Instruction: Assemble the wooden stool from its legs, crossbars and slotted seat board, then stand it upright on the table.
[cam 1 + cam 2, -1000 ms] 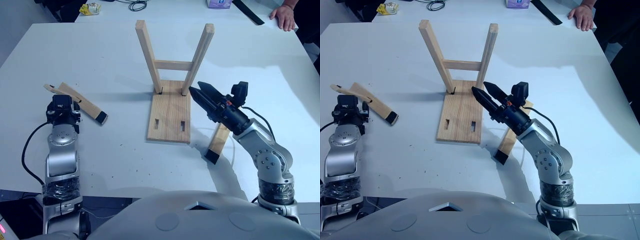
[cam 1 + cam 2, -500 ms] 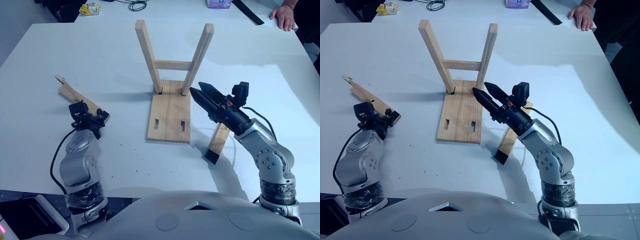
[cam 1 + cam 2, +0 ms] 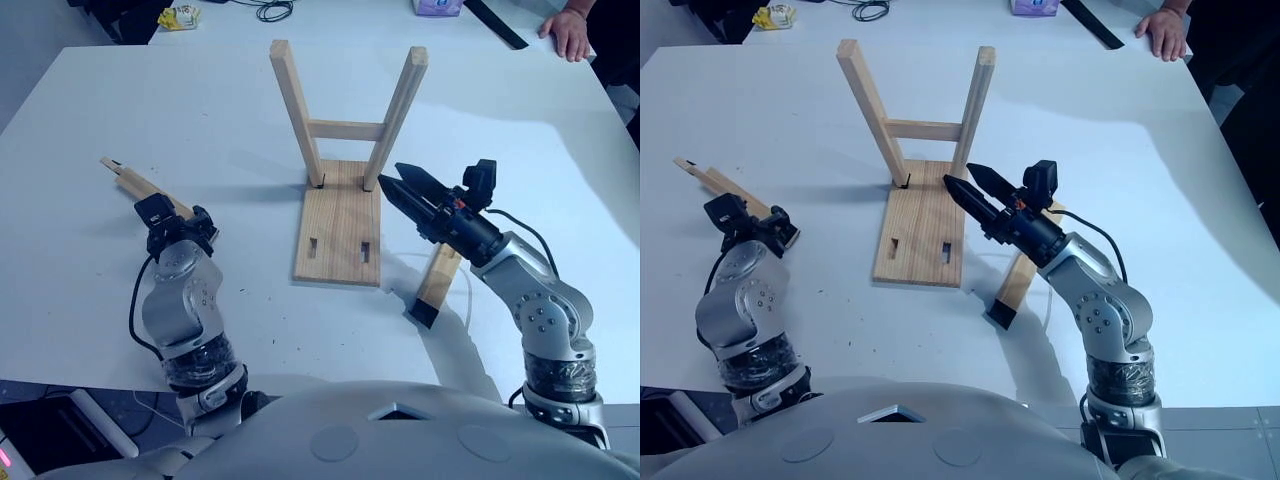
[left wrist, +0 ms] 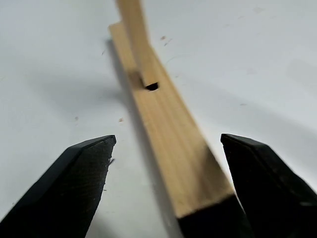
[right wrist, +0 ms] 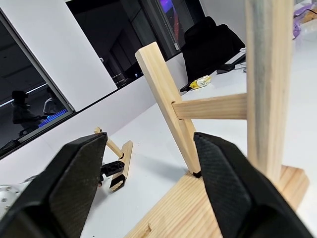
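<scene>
Left gripper spread astride loose leg, its end cut off; right gripper spread too.

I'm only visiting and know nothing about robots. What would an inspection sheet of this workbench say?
Surface: white table, nothing else seen.
Job's things: seat board flat; leg frame standing in its far slots, near slots empty; left leg piece and right leg lying loose.
Clutter: yellow packet, purple pack at far edge.
Grippers: left gripper open, straddling left leg piece's black-tipped end; right gripper open beside leg frame.
Cables: black cable at far edge.
Surroundings: black chair, dark windows.
</scene>
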Robot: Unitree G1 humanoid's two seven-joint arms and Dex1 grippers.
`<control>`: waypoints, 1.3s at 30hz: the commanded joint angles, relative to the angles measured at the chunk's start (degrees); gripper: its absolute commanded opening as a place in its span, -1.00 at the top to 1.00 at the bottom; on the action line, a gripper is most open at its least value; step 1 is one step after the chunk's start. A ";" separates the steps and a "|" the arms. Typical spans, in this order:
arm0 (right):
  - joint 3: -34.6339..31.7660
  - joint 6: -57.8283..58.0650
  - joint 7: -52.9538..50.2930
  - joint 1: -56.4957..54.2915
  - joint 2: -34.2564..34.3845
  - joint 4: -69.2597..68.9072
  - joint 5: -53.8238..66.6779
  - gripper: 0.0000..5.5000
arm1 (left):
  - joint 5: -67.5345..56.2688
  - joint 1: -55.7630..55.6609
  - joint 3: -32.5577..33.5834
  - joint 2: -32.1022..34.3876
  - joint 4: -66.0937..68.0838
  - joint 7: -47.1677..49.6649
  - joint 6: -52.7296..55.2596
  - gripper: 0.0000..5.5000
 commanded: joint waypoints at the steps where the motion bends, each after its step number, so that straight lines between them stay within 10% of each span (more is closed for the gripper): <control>1: -0.11 0.29 0.79 -1.87 0.14 1.45 0.20 -0.17 | -0.25 -4.17 2.48 -2.26 8.50 3.11 -2.72 -0.44; 17: 0.78 -0.82 -0.28 0.04 2.65 0.25 -0.78 -0.17 | -1.95 -2.58 2.58 -1.78 9.68 3.95 -0.01 -0.44; 25: 1.58 -2.83 -2.71 3.98 5.29 -2.61 -1.95 -0.17 | -2.75 -0.37 2.30 2.84 5.44 -1.06 6.17 0.01; 39: 3.52 -6.91 -8.38 9.05 9.17 -10.18 -3.76 -0.17 | -12.54 7.16 -6.17 37.73 17.75 -45.71 3.84 0.25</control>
